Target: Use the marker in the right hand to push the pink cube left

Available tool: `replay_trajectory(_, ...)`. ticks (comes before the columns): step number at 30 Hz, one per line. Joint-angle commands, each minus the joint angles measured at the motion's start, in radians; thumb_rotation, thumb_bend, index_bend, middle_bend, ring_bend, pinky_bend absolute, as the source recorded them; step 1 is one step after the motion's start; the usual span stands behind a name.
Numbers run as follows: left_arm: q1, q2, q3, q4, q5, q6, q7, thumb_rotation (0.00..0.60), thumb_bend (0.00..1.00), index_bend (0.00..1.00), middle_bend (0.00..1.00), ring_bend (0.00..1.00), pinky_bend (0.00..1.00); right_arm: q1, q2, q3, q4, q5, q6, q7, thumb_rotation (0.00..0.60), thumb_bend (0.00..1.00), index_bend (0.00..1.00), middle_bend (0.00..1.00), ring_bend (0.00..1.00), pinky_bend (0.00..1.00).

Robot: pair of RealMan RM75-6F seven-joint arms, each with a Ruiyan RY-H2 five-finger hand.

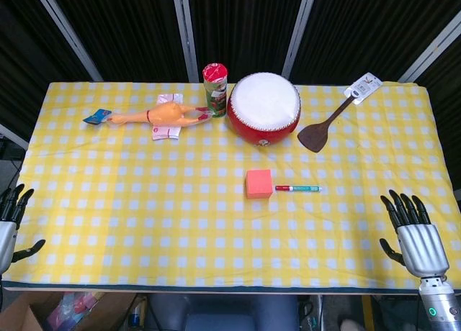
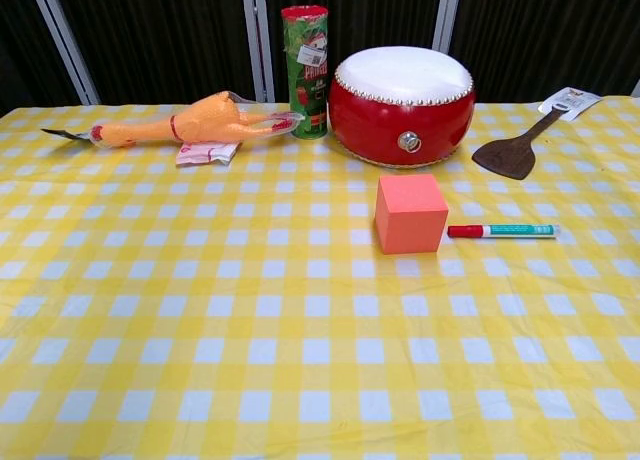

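The pink cube [image 1: 259, 183] [image 2: 410, 213] stands on the yellow checked cloth near the table's middle. Just right of it lies the marker [image 1: 297, 188] [image 2: 502, 231], flat on the cloth, with its red cap toward the cube and a small gap between them. In the head view my right hand [image 1: 414, 234] hovers over the table's front right corner, fingers apart and empty, well away from the marker. At the front left edge my left hand [image 1: 11, 219] also holds nothing, fingers spread. Neither hand appears in the chest view.
A red drum [image 1: 263, 107] [image 2: 402, 104] sits behind the cube. Left of it stand a green can [image 1: 215, 91] [image 2: 306, 70] and a rubber chicken [image 1: 155, 116] [image 2: 190, 121] on a packet. A wooden spatula [image 1: 330, 122] [image 2: 515, 150] lies at the back right.
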Motion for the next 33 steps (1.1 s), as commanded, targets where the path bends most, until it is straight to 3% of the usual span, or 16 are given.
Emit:
replay_trajectory(1, -0.001, -0.001, -0.001, 0.001, -0.001, -0.001, 0.002, 0.6, 0.0, 0.0, 0.0, 0.0, 0.0, 0.0, 0.001, 0.0, 0.0, 0.0, -0.001, 0.003, 0.6, 0.35, 0.0, 0.0, 0.0, 0.04)
replay_trajectory(17, -0.001, 0.001, -0.001, 0.001, 0.004, 0.001, -0.011, 0.6, 0.0, 0.0, 0.0, 0.0, 0.0, 0.032, -0.015, 0.012, -0.048, 0.013, -0.048, -0.01, 0.6, 0.34, 0.0, 0.0, 0.0, 0.04)
replay_trajectory(24, 0.004, 0.002, 0.007, -0.002, 0.026, 0.016, -0.005, 0.6, 0.0, 0.0, 0.0, 0.0, 0.0, 0.088, -0.044, 0.045, -0.159, 0.027, -0.102, -0.13, 0.6, 0.33, 0.19, 0.03, 0.0, 0.04)
replay_trajectory(30, 0.0, 0.007, 0.005, 0.0, 0.016, 0.003, -0.017, 0.6, 0.0, 0.0, 0.0, 0.0, 0.0, 0.179, -0.123, 0.128, -0.212, 0.183, -0.216, -0.264, 0.6, 0.33, 0.32, 0.1, 0.0, 0.04)
replay_trajectory(33, -0.001, 0.012, 0.007, 0.001, 0.019, 0.001, -0.018, 0.6, 0.0, 0.0, 0.0, 0.0, 0.0, 0.22, -0.174, 0.162, -0.2, 0.257, -0.251, -0.322, 0.6, 0.33, 0.34, 0.11, 0.0, 0.04)
